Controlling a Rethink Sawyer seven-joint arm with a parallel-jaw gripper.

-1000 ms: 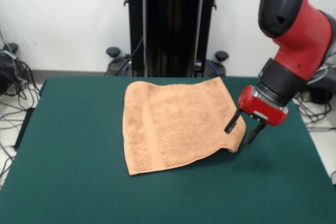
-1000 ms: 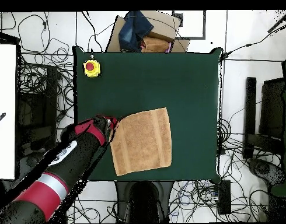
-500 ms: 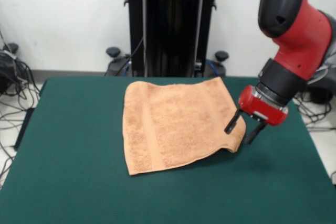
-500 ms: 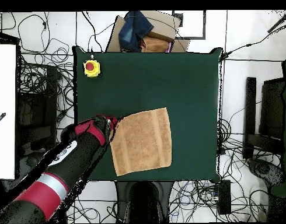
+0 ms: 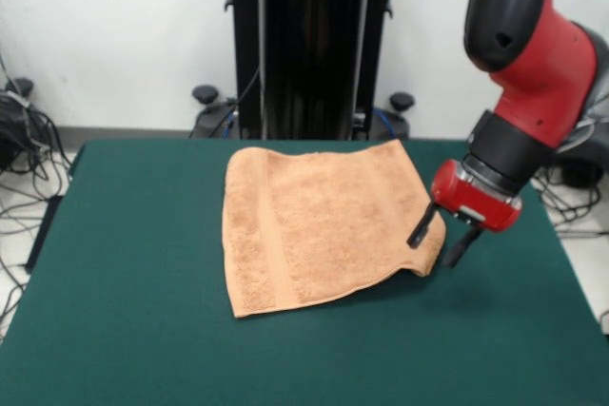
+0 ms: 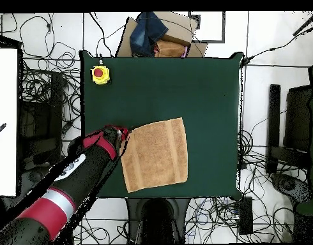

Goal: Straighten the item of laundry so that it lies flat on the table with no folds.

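1. Nearest you in the front view is bare table (image 5: 143, 349), dark green and with nothing on it all the way up to the towel's near edge.
2. The towel (image 5: 319, 225) lies spread over the middle and far part of the table, its far edge close to the table's far side. It looks almost flat: one woven band runs down its left side, and no fold shows across the body. The overhead view shows the same tilted rectangle (image 6: 156, 154).
3. The one spot that is not down is the near right corner. It curls up off the felt and casts a shadow beneath.
4. The gripper (image 5: 442, 235) sits right at that corner with its fingers spread, one finger (image 5: 420, 225) over the cloth and the other just off the edge. You are not pinching anything as far as I can see.
5. I judge you are in the last smoothing step. The next move calls for closing on that raised corner, or pressing it, then drawing it outward and toward the near right until it lies on the felt.
6. Pull gently, since a hard tug would likely drag the whole towel and wrinkle the flat part.
7. Overhead, a yellow button box (image 6: 99, 74) stands well apart from your work.
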